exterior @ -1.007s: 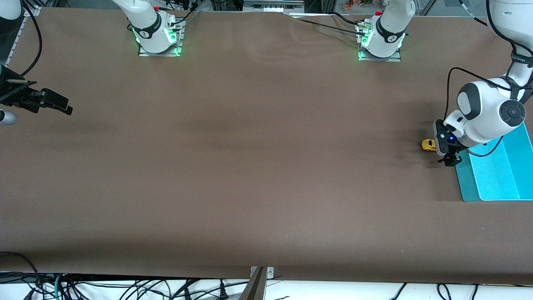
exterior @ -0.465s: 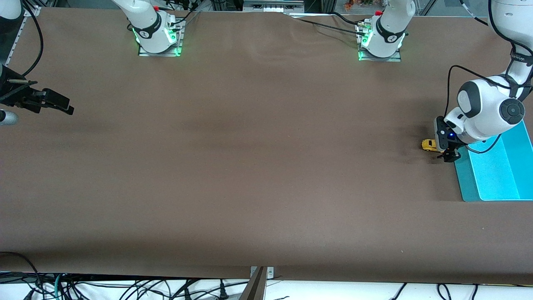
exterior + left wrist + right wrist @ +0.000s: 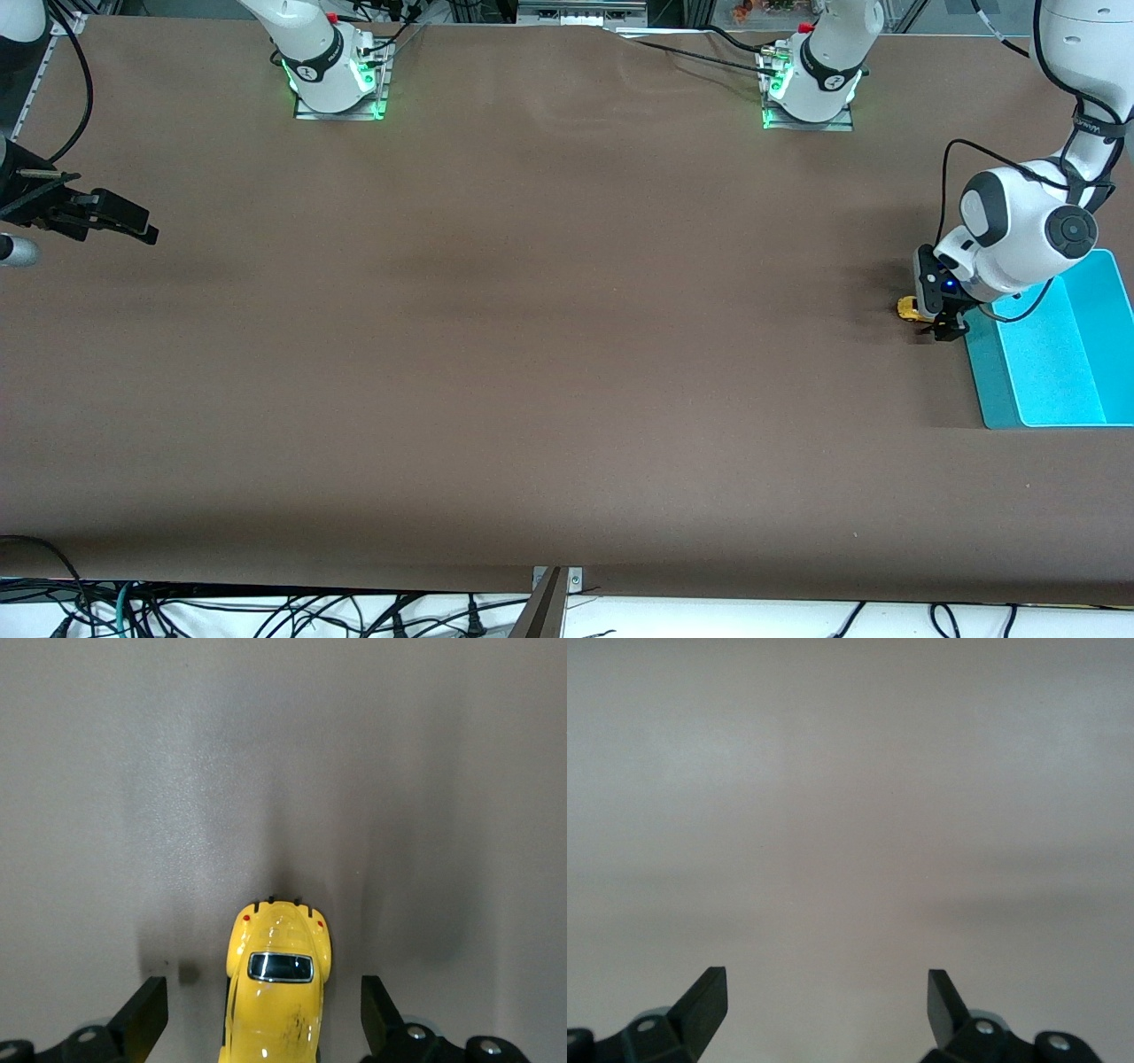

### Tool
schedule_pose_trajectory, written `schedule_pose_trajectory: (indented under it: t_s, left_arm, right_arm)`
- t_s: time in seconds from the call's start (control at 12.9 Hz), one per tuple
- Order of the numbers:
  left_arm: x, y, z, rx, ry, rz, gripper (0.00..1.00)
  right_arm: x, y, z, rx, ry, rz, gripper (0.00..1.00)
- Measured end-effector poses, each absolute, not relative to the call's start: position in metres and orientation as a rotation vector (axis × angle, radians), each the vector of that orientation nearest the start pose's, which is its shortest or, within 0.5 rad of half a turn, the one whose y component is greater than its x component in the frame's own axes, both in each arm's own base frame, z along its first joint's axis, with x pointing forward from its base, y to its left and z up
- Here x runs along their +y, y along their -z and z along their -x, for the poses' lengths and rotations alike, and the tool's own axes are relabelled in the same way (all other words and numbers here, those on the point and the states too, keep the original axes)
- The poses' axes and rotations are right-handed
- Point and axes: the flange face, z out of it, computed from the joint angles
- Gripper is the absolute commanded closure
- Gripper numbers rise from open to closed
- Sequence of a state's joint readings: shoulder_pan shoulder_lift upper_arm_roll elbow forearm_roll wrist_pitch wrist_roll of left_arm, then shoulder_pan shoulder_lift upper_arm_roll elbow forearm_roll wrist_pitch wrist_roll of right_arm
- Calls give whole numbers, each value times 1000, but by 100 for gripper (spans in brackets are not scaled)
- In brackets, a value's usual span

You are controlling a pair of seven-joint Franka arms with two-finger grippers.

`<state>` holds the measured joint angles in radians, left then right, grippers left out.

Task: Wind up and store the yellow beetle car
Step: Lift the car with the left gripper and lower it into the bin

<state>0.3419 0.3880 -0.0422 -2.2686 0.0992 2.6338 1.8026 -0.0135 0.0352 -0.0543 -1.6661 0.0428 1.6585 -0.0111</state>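
Car [image 3: 276, 992] sits on the table [image 3: 532, 354] near the left arm's end, just beside the bin [image 3: 1054, 372]. It lies between the open fingers of the left gripper [image 3: 264, 1014], its long axis running along the gap, rear window toward the fingertips. Right gripper [image 3: 826, 1001] waits open over the opposite edge.

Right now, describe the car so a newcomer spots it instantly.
Find the cyan bin at the left arm's end of the table. Beside it, the open left gripper straddles the yellow beetle car, tiny, rounded, dark-windowed, and the only yellow thing there.
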Motion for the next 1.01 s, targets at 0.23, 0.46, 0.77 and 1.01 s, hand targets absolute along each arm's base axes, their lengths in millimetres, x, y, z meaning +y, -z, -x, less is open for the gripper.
schedule_pose_trajectory:
  t_s: [0.23, 0.46, 0.77, 1.01]
  left_arm:
    - [155, -185, -511, 2240, -57, 2203, 67]
    - [155, -187, -512, 2238, -54, 2199, 77]
    - [155, -187, -511, 2232, -55, 2234, 77]
    - [143, -208, -517, 2245, -50, 2322, 77]
  right_arm:
    - [-34, -567, -567, 95, -64, 3097, 0]
    - [-33, -567, -567, 94, -64, 3095, 0]
    - [-31, -565, -569, 99, -70, 3065, 0]
    - [-30, -562, -570, 101, -78, 3060, 0]
